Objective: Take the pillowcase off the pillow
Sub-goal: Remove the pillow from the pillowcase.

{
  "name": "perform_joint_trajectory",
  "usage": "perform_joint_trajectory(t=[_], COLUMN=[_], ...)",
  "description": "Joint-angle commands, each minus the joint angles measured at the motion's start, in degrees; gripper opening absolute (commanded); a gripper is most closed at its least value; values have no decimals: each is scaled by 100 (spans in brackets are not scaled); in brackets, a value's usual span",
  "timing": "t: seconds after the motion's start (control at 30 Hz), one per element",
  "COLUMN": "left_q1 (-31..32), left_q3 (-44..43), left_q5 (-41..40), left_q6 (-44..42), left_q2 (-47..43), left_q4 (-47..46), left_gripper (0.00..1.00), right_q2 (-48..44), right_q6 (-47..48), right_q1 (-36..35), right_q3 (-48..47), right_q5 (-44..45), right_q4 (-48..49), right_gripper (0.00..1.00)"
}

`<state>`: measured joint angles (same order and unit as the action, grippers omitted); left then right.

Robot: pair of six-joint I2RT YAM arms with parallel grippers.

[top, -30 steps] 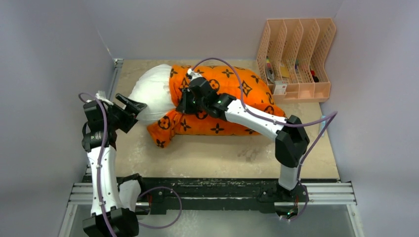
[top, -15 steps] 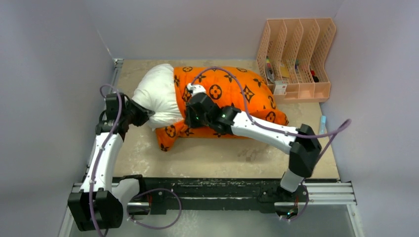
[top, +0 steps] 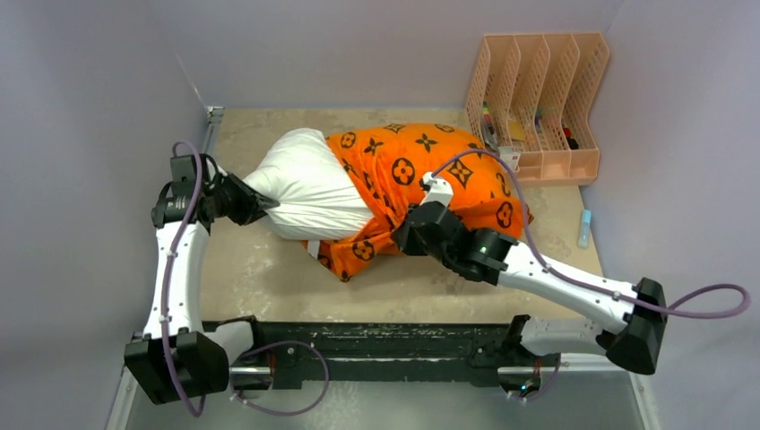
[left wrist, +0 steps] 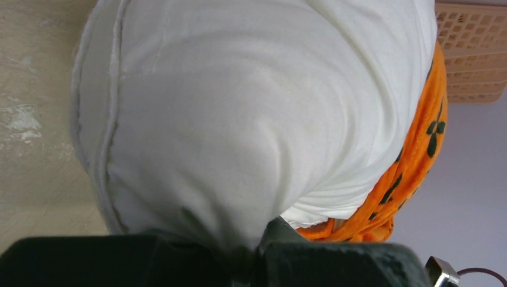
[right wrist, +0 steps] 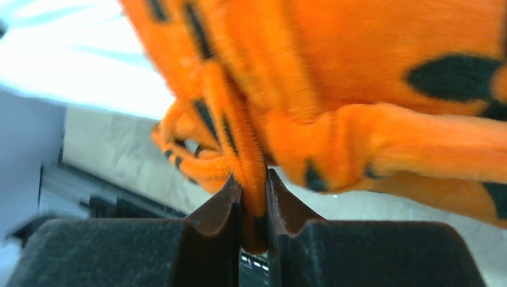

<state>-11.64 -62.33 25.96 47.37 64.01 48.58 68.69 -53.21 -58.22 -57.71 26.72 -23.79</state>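
Observation:
The white pillow (top: 309,184) lies at mid-table, its left half bare and its right half inside the orange pillowcase (top: 430,170) with black motifs. My left gripper (top: 253,202) is shut on the pillow's left end; in the left wrist view the white pillow (left wrist: 251,107) bunches between the dark jaws of the left gripper (left wrist: 257,251), with the pillowcase (left wrist: 412,173) behind. My right gripper (top: 401,235) is shut on the pillowcase's bunched front edge. In the right wrist view a fold of the pillowcase (right wrist: 359,89) is pinched in the right gripper (right wrist: 254,203).
A peach plastic file rack (top: 536,107) holding small items stands at the back right corner. A small light blue item (top: 585,227) lies near the right wall. Walls enclose the table (top: 269,278) on three sides. The black rail (top: 385,345) runs along the near edge.
My left gripper has reached the pillow's left end and shut on it. My right gripper has pulled the pillowcase to the right, baring more white pillow.

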Motion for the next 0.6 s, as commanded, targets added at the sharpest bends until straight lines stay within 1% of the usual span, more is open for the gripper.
perform_joint_trajectory(t=[0.0,0.03,0.07,0.1,0.13,0.17,0.2,0.27,0.3,0.33,0.37,0.43,0.5,0.57], left_q1=[-440,-436,-436,-445,-438,-436,-436,-438,-433,-424,-400,-346,-327,-306], left_q3=[91,221,364,524,717,967,1209,1684,1836,1984,2128,2318,2421,2469], left_q5=[-862,-885,-1022,-1118,-1117,-1070,-1039,-1102,-1186,-1245,-1296,-1493,-1638,-1723], left_q6=[-201,-259,-305,-317,-287,-217,-146,-40,-34,-37,-54,-97,-142,-170], left_q2=[-413,-566,-751,-928,-1141,-1356,-1564,-1928,-2031,-2132,-2222,-2427,-2587,-2686], left_q4=[-948,-850,-690,-553,-465,-425,-406,-272,-109,7,87,224,319,379], left_gripper=[0,0,0,0,0,0,0,0,0,0,0,0,0,0], right_q2=[-787,-848,-863,-833,-762,-666,-529,-102,149,424,724,1443,2433,3437], right_q6=[2259,2374,2420,2437,2494,2583,2700,2921,3056,3131,3185,3244,3474,3454], right_q1=[159,132,123,118,118,110,111,114,113,109,113,116,115,121], right_q3=[129,-11,-192,-427,-727,-996,-1286,-1877,-2199,-2525,-2867,-3612,-4779,-6012], right_q5=[-1180,-1876,-2184,-2318,-2372,-2422,-2462,-2493,-2495,-2364,-2216,-1883,-1541,-1211], right_q4=[-65,188,335,324,212,141,70,-42,-78,-112,-194,-408,-991,-1853], right_gripper=[10,17,25,31,33,38,39,38,41,48,52,64,68,71])
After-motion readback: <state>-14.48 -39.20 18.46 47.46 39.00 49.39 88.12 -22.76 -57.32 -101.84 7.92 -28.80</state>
